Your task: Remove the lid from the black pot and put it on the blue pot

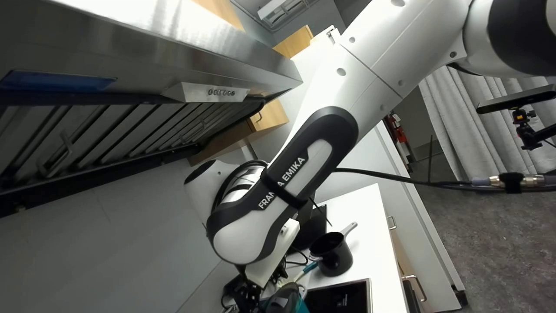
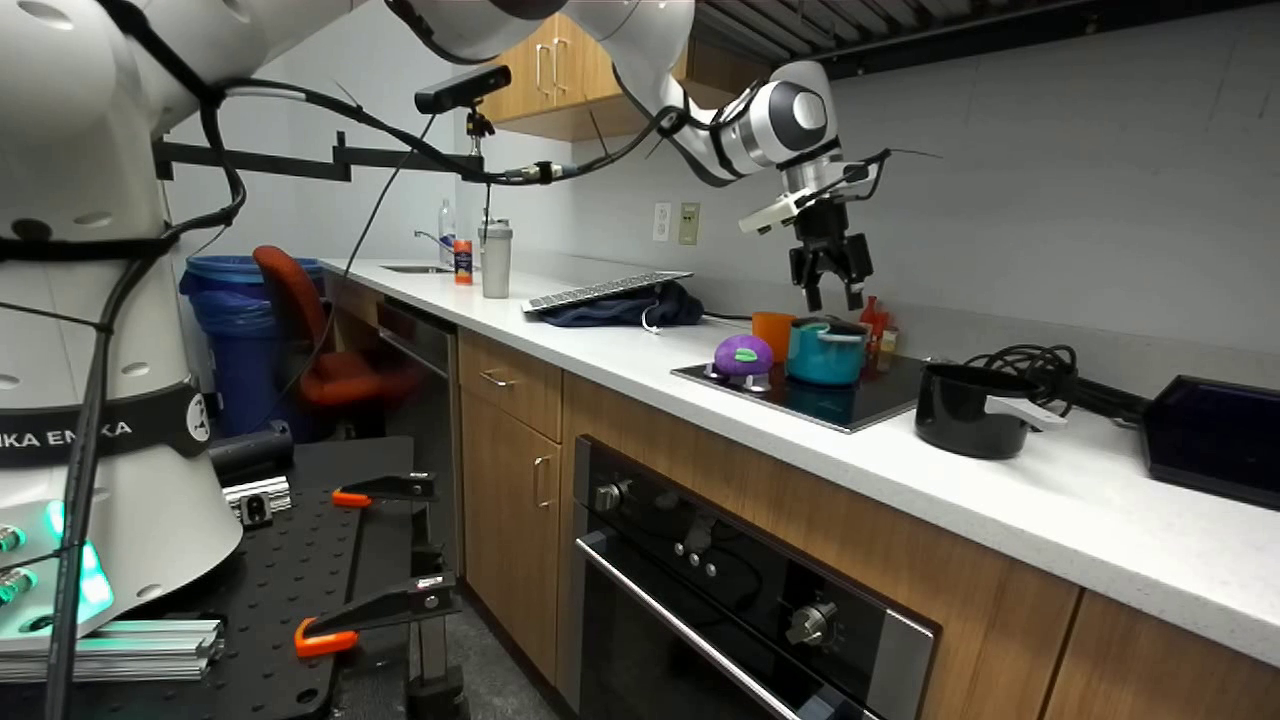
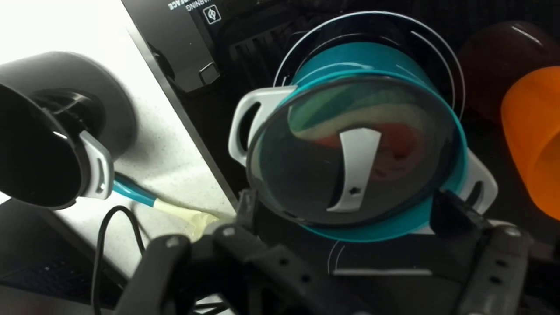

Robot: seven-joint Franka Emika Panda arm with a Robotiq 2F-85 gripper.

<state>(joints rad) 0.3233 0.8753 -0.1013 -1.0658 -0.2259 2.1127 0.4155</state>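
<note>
The blue pot point(image 2: 825, 360) stands on the cooktop; its teal wall point(image 3: 363, 54) and two pale handles show in the wrist view. The glass lid point(image 3: 302, 175) with a light grey handle lies on the blue pot, a little off-centre, leaving a strip of rim bare. The lid also shows in an exterior view point(image 2: 832, 324). Colored contents show through the glass. The black pot point(image 2: 965, 415) stands uncovered on the counter beside the cooktop, also in the wrist view point(image 3: 48, 113). My gripper point(image 3: 345, 197) is open and empty above the lid, apart from it in an exterior view point(image 2: 834, 296).
An orange cup point(image 3: 531, 131) and a purple item point(image 2: 743, 355) stand near the blue pot. Small red bottles point(image 2: 874, 318) stand behind it. A teal-and-cream utensil point(image 3: 162, 205) and cables point(image 2: 1040, 365) lie near the black pot. A range hood point(image 1: 143, 56) hangs overhead.
</note>
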